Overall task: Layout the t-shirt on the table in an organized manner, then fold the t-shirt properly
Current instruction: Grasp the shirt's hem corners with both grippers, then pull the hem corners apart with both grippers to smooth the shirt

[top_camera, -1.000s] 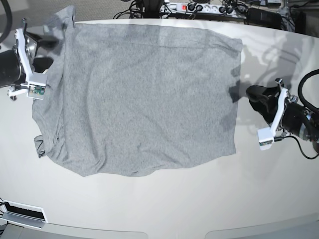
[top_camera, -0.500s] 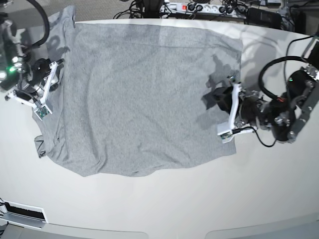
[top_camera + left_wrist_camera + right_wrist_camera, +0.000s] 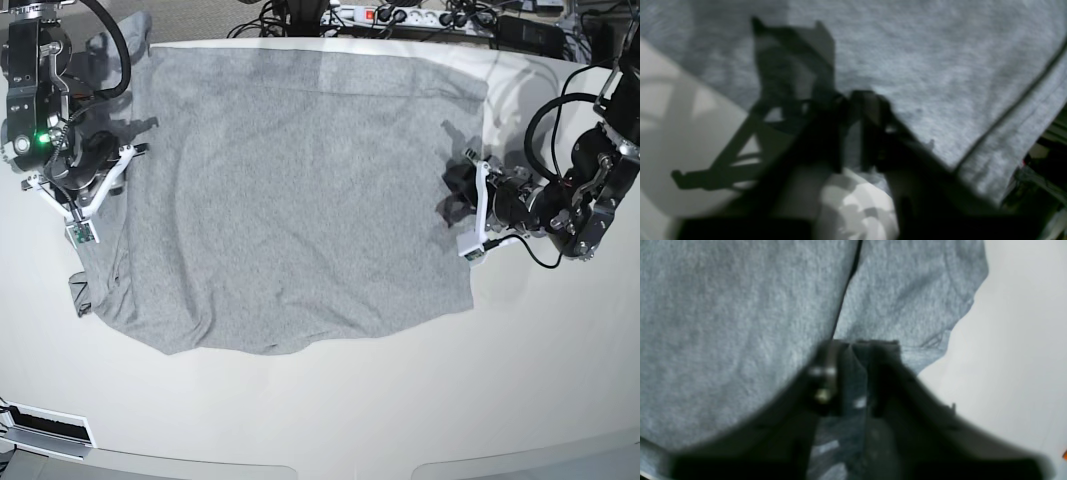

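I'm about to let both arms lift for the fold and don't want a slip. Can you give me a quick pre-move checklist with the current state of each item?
1. Left gripper pinching the t-shirt: not yet, still closing above the fabric.
2. Right gripper pinching the shirt: not yet, still closing.
3. Shirt lying flat: not ok, bunched along the right arm's side.
4. Shirt fully on the table: not ok, one sleeve past the far edge.
5. Lettering side: not visible.

A glossy white table [image 3: 330, 410] with curved edges carries a grey t-shirt [image 3: 290, 190], spread nearly flat with its plain side up. The cloth is rumpled along the left edge, where one sleeve [image 3: 125, 35] reaches the table's far rim.
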`<state>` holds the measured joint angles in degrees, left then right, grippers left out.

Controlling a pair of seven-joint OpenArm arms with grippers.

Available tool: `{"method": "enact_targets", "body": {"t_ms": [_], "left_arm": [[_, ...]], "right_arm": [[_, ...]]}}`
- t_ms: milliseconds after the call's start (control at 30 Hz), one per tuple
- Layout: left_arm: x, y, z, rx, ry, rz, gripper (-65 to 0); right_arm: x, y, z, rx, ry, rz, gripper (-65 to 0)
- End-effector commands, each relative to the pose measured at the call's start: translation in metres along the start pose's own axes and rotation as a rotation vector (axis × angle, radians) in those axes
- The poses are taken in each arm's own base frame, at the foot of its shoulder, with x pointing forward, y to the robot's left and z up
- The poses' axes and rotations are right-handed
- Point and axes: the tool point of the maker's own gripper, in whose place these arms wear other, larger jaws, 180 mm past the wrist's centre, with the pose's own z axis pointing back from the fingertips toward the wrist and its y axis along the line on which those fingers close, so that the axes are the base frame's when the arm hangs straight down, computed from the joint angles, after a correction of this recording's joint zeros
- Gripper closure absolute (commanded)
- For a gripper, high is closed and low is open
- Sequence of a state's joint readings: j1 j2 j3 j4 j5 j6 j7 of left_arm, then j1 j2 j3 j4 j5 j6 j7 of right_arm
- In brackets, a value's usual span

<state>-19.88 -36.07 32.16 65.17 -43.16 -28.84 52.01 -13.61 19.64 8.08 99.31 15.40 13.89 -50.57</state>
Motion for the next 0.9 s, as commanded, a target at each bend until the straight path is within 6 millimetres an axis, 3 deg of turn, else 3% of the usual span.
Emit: {"method": "enact_targets", "body": {"t_ms": [0, 233, 300, 400, 600, 867], "left_arm": [[-0.005, 0.009, 0.005, 0.034, 0.03, -0.008, 0.0], [0.001, 0.011, 0.004, 0.049, 0.008, -0.014, 0.0], [-0.002, 0.018, 0.004, 0.088, 0.021, -0.003, 0.0], [-0.007, 0.028, 0.006, 0.145, 0.049, -0.008, 0.0], [-0.006, 0.03, 0.006, 0.155, 0.049, -0.019, 0.0], [-0.011, 0.037, 0.008, 0.192, 0.078, -0.047, 0.0]], "right_arm": [[0.014, -0.006, 0.004, -0.007, -0.053, 0.008, -0.5], [0.031, 0.034, 0.008, 0.195, -0.174, 0.116, 0.0], [0.032, 0.035, 0.007, 0.2, -0.191, 0.122, 0.0], [0.015, 0.028, -0.005, 0.179, -0.139, 0.06, 0.0], [-0.028, 0.024, -0.029, 0.193, -0.027, -0.006, 0.0], [-0.049, 0.007, -0.025, 0.129, 0.112, 0.056, 0.0]]}}
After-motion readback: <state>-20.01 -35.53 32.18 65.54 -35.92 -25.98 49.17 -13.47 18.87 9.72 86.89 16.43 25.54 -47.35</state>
